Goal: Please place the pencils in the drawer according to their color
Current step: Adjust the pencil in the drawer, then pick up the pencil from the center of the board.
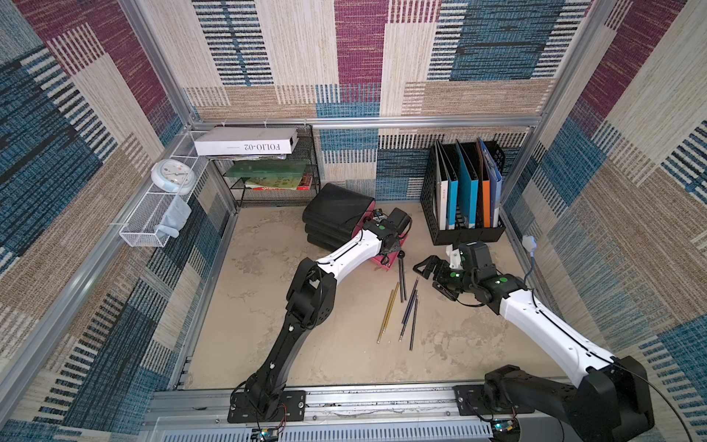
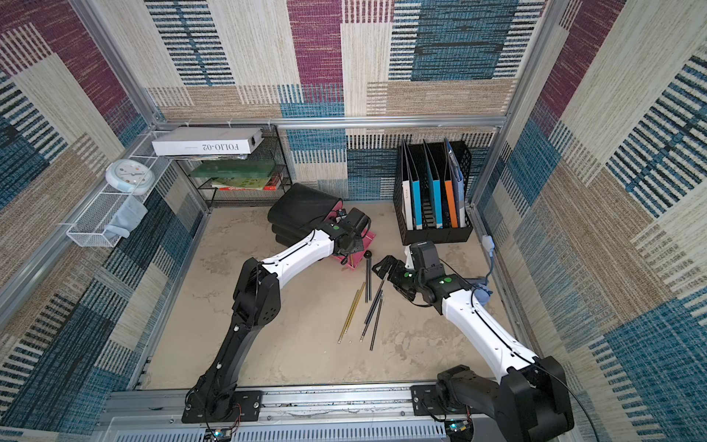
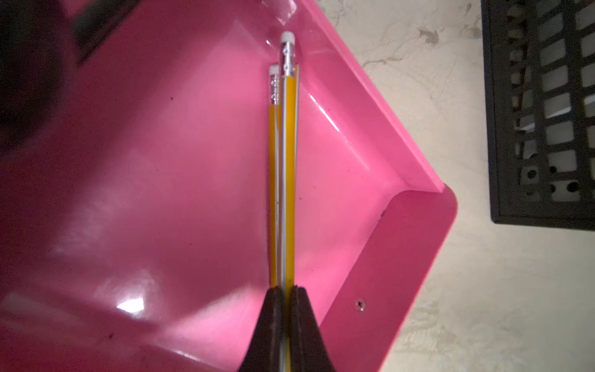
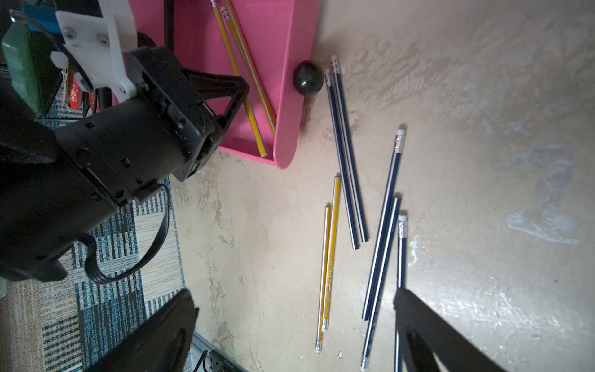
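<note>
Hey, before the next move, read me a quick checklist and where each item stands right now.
1. Left gripper shut on a yellow pencil: ok.
2. That pencil is over the pink drawer: ok.
3. Colour matches: ok, a second yellow pencil lies in the drawer.
4. Held pencil resting on the drawer floor: cannot tell.
5. Right gripper open and empty above the table: ok.
6. All pencils put away: not ok; two yellow pencils and five navy pencils lie on the table.
</note>
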{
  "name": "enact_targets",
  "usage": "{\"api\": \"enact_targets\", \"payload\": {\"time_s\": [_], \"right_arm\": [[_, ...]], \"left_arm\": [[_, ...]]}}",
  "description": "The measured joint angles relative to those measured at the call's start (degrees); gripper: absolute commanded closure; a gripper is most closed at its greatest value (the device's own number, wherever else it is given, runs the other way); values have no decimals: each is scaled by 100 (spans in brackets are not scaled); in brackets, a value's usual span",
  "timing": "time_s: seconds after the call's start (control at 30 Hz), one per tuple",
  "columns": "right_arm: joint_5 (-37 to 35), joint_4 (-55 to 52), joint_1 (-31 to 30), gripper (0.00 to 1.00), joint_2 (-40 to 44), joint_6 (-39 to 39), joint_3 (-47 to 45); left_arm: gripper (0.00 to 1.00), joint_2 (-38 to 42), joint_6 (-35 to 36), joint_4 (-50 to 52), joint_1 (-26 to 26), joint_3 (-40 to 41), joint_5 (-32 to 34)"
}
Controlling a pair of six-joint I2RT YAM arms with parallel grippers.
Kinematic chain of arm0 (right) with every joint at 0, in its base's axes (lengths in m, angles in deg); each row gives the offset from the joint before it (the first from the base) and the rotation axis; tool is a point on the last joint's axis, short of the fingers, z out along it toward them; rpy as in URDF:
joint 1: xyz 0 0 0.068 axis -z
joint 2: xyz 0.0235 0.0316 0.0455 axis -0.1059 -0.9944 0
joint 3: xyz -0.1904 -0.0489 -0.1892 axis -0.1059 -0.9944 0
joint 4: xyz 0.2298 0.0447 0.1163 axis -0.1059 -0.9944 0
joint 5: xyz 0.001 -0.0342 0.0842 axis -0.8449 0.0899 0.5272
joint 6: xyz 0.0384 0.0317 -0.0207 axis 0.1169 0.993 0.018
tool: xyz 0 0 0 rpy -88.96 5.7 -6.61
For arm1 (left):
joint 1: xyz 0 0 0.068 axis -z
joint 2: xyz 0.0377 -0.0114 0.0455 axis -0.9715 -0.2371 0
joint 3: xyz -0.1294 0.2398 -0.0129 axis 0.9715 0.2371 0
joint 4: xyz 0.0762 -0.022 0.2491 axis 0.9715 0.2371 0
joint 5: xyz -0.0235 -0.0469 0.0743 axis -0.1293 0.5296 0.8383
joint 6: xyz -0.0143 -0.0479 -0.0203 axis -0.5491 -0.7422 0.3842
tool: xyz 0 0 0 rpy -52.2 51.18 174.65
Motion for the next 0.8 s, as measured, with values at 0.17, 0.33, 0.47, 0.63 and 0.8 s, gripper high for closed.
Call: {"api": "enact_targets", "payload": {"time_s": [0.17, 0.33, 0.47, 0.63, 0.8], "right_arm": [[-2, -11, 0, 0, 68, 0, -35], [-2, -22, 0, 0, 87, 7, -63], [-2, -46, 0, 0, 127, 20, -63], [-2, -52, 0, 1, 291, 22, -72], [-2, -61, 0, 0, 468, 42, -146]], "left_arm": [[65, -13, -98, -116, -15, 2, 28], [50, -24, -59, -140, -15, 37, -118], [48, 4, 138, -164, -9, 116, -382], [48, 328, 498, -197, 74, 138, -846], [48, 807, 798, -273, 293, 352, -1276]]}}
